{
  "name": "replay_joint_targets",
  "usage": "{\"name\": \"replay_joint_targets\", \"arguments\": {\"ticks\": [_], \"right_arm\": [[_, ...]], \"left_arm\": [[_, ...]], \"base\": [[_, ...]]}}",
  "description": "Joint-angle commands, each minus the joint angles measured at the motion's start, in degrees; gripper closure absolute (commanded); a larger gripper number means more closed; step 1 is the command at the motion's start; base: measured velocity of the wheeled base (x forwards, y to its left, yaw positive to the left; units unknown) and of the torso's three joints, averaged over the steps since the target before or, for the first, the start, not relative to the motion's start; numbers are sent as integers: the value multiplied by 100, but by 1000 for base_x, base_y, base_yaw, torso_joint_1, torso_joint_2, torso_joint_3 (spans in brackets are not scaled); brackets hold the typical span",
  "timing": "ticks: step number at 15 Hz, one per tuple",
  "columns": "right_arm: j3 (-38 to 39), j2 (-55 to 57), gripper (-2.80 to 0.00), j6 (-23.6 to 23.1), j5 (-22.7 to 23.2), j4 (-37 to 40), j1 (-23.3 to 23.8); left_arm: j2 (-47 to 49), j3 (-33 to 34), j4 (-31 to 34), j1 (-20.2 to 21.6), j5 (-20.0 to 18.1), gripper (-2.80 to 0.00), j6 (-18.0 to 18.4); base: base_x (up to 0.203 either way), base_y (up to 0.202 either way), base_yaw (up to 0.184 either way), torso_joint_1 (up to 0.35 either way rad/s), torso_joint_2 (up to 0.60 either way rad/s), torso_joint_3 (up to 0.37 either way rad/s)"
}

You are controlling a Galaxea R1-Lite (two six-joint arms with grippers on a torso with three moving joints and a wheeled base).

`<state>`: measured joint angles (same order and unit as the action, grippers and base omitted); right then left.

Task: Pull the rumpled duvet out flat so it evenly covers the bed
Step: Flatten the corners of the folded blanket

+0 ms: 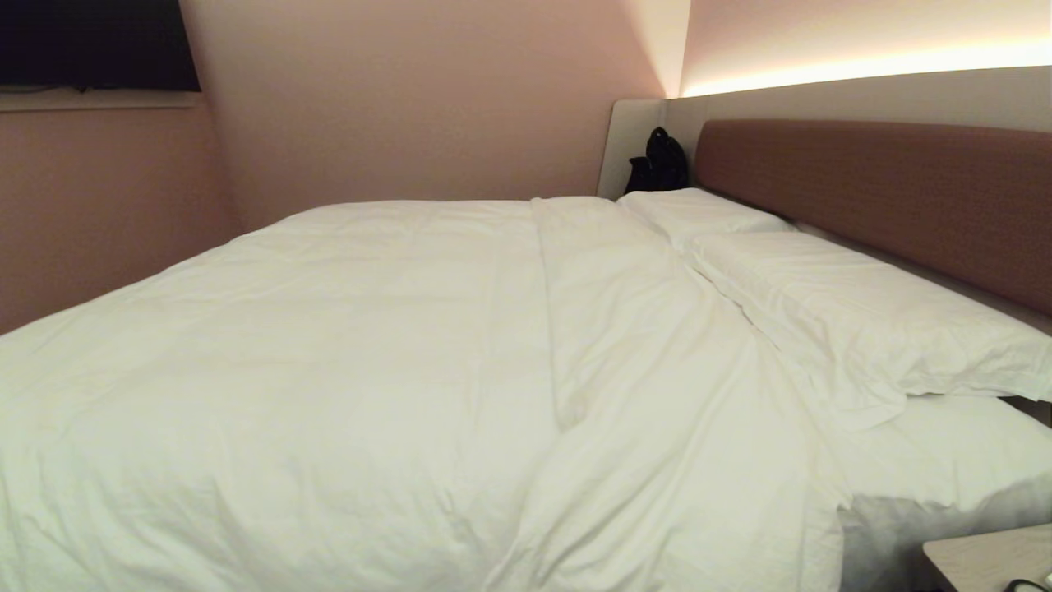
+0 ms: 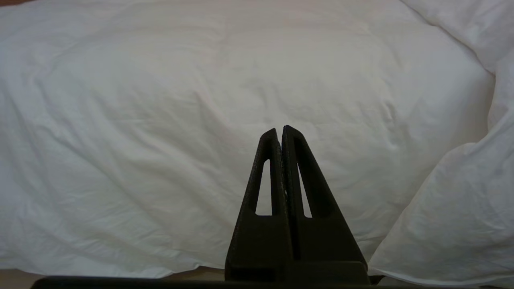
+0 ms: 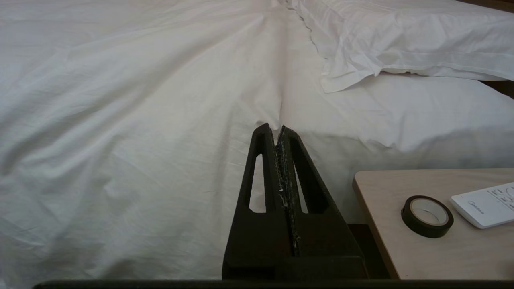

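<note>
The thick, puffy white duvet (image 1: 370, 370) lay spread over almost the whole of the large low bed (image 1: 953, 460), reaching up to the pillows and hanging down over the near side of the bed. Its surface was mostly smooth, with soft creases, and one long fold ran across the bed from the near side to the far side, a little before the pillows. Two flat white pillows (image 1: 855, 304) lay in a row along the reddish-brown upholstered headboard (image 1: 888, 197), the nearer one partly over the duvet's edge. At the far end of the headboard a black bag (image 1: 660, 162) stood in the corner, against the pale pink wall (image 1: 411, 107). A dark screen (image 1: 94, 45) hung on the wall beyond the foot end of the bed.

Beside the bed near the pillows stood a light wooden bedside table (image 3: 405, 249), with a roll of black tape (image 3: 427, 216) and a flat white remote control (image 3: 484, 204) on it.

The left gripper (image 2: 280, 130) was in front of the duvet's hanging side, its black fingers pressed together and holding nothing. The right gripper (image 3: 274, 129) was also closed and empty, near the table; its tips were probably just clear of the cloth.
</note>
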<state>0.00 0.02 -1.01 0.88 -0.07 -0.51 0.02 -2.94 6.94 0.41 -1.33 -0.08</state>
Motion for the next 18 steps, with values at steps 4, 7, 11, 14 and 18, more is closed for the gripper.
{"name": "replay_joint_targets", "arguments": {"ticks": [4, 7, 11, 14, 18], "right_arm": [[0, 6, 0, -3, 0, -1, -2], [0, 6, 0, -4, 0, -1, -2], [0, 6, 0, 5, 0, -1, -2], [0, 6, 0, -4, 0, -1, -2], [0, 6, 0, -4, 0, -1, -2]], "left_arm": [[-2, 4, 1, 2, 23, 0, -135], [-2, 4, 1, 2, 89, 0, -308], [-2, 4, 1, 2, 89, 0, -313], [-2, 4, 1, 2, 89, 0, -317], [-2, 4, 1, 2, 89, 0, -299]], "base": [[0, 0, 0, 0, 0, 0], [0, 0, 0, 0, 0, 0], [0, 0, 0, 0, 0, 0], [0, 0, 0, 0, 0, 0], [0, 0, 0, 0, 0, 0]]}}
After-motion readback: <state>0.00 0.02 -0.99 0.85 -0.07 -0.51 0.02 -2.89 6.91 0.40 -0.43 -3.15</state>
